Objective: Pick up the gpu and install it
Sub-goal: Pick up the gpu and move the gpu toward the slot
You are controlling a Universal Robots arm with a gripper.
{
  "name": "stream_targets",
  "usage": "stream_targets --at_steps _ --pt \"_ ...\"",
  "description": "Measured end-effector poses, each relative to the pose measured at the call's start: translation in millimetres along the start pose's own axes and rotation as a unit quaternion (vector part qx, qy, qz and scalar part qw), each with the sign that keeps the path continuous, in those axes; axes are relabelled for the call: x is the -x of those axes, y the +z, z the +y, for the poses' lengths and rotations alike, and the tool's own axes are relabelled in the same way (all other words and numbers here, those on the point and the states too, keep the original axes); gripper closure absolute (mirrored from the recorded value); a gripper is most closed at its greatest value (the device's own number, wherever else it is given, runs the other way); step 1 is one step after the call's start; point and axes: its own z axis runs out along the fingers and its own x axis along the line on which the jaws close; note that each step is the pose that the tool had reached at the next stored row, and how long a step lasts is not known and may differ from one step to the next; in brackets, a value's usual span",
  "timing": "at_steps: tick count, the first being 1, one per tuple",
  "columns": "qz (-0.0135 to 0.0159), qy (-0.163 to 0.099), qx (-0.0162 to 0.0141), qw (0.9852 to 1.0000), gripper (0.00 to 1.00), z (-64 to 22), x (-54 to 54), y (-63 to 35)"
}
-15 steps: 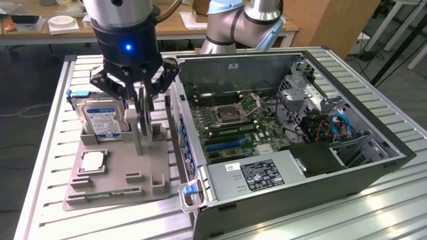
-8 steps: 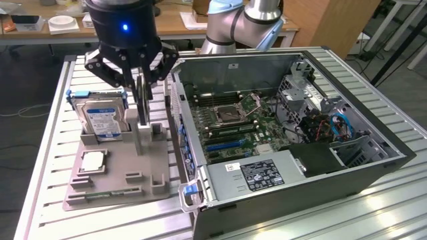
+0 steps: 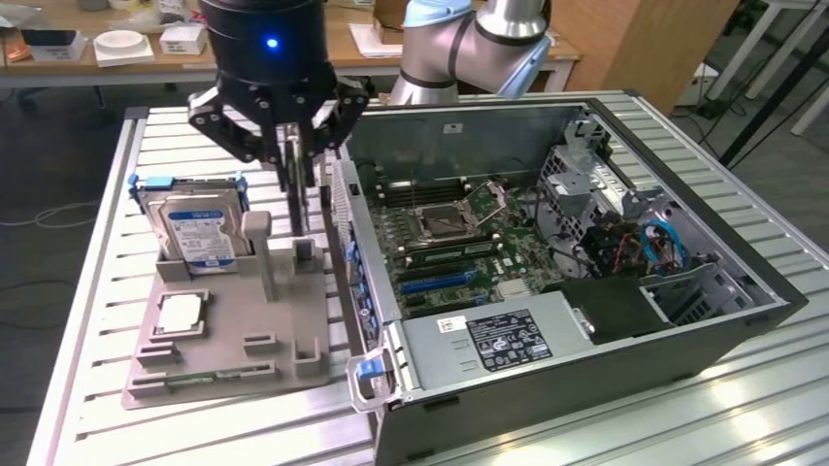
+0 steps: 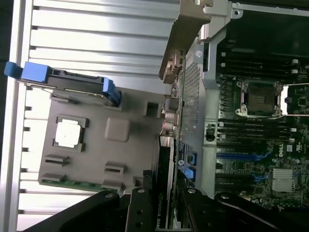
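The gpu is a thin dark card held upright and seen nearly edge-on. My gripper is shut on its upper edge. It hangs over the back right of the grey parts holder, just outside the open computer case, and whether its lower edge still touches the holder I cannot tell. In the wrist view my gripper clamps the gpu on both faces; a white logo shows on the black face and the metal bracket end points away from me. The motherboard with blue slots lies inside the case.
On the holder stand a blue-labelled hard drive, a square processor chip and a green memory stick. A grey post rises beside the card. The case's side wall stands close to the card. Desks stand behind.
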Motion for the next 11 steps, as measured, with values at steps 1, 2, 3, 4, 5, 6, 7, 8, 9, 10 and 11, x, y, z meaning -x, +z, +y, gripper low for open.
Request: stream_targets --at_steps 1,2,3,4,5,6,7,8,9,10,11 --pt "0.0 0.0 0.0001 1.0 0.72 -0.2 4.5 0.2" --pt "0.0001 0.0 0.0001 1.0 0.72 -0.4 9.2 0.4" --pt "0.0 0.0 0.0002 1.0 0.72 -0.3 13.3 0.5" --pt "0.0003 0.0 0.0002 1.0 0.72 -0.1 17.4 -1.1" --pt "0.0004 0.0 0.0003 1.0 0.72 0.0 21.6 -2.9" --pt "0.0009 0.0 0.0001 1.0 0.72 0.3 25.1 -6.5" --pt "0.0013 0.0 0.0001 1.0 0.72 0.8 28.2 -10.3" --pt "0.0012 0.0 0.0003 1.0 0.72 1.2 31.2 -10.8" --pt "0.0013 0.0 0.0004 1.0 0.72 1.3 34.9 -10.6" --pt "0.0012 0.0 0.001 1.0 0.72 1.4 38.8 -10.3" --pt "0.0011 0.0 0.0013 1.0 0.72 1.6 42.9 -10.0"
